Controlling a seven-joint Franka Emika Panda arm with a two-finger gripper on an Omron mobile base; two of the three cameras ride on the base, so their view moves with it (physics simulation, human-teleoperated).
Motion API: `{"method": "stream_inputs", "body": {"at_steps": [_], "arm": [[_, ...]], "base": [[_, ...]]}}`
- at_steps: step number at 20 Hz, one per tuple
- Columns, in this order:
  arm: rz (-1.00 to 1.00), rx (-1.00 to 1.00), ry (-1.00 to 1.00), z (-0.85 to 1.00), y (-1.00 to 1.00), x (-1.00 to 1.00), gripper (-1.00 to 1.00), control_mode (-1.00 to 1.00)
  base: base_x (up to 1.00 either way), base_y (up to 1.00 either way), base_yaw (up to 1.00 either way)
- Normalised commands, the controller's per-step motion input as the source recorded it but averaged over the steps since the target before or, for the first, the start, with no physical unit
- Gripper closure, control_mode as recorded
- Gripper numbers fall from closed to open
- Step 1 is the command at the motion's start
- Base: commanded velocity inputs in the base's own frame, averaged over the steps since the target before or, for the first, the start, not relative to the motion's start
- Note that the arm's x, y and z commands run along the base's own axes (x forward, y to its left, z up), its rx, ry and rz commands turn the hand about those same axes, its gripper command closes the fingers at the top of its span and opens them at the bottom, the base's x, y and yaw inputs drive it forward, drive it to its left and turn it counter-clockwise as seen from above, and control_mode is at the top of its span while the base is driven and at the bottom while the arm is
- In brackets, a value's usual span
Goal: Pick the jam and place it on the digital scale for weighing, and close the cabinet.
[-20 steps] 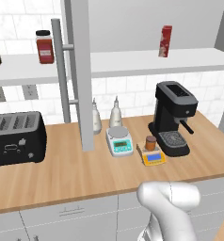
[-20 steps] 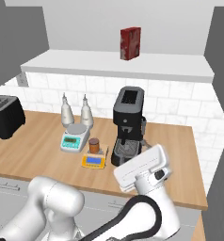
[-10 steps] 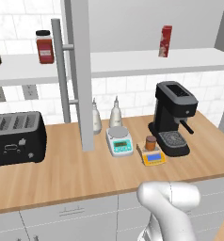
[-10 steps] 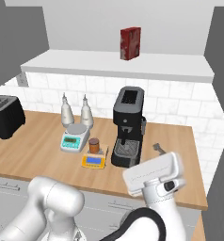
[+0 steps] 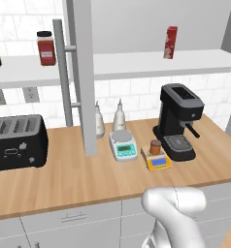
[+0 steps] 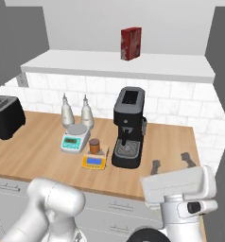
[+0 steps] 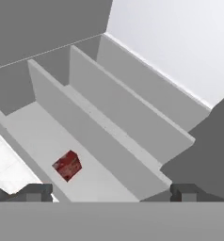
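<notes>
Right base view: pincer [image 6: 171, 164] spread wide, empty, raised above the right end of the desk [image 6: 34, 146]. Jam [image 6: 94, 146] upright on the yellow scale [image 6: 95, 160], just left of the coffee machine [image 6: 128, 127] and right of the white scale [image 6: 75, 139]. Left base view: cabinet [image 5: 82, 72] door open, edge toward the camera, bar handle [image 5: 63, 72] on its left; red jar [image 5: 46, 48] and red box [image 5: 171, 42] stand on the shelf [image 5: 137, 64]; toaster [image 5: 16, 142] at the desk's left.
</notes>
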Motion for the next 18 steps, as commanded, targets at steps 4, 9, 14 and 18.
{"method": "stream_inputs", "body": {"at_steps": [4,9,14,18], "arm": [[-0.1,-0.02,-0.06,0.36,-0.75,-0.55,-1.0,-1.0],[-0.01,0.0,-0.11,0.26,-0.63,-0.31,-1.0,-1.0],[0.0,0.0,-0.01,0.02,-0.58,0.0,-1.0,-1.0],[0.0,0.0,0.0,0.0,-0.54,0.0,-1.0,-1.0]], "base": [[0.0,0.0,0.0],[0.0,0.0,0.0],[0.0,0.0,0.0],[0.0,0.0,0.0]]}}
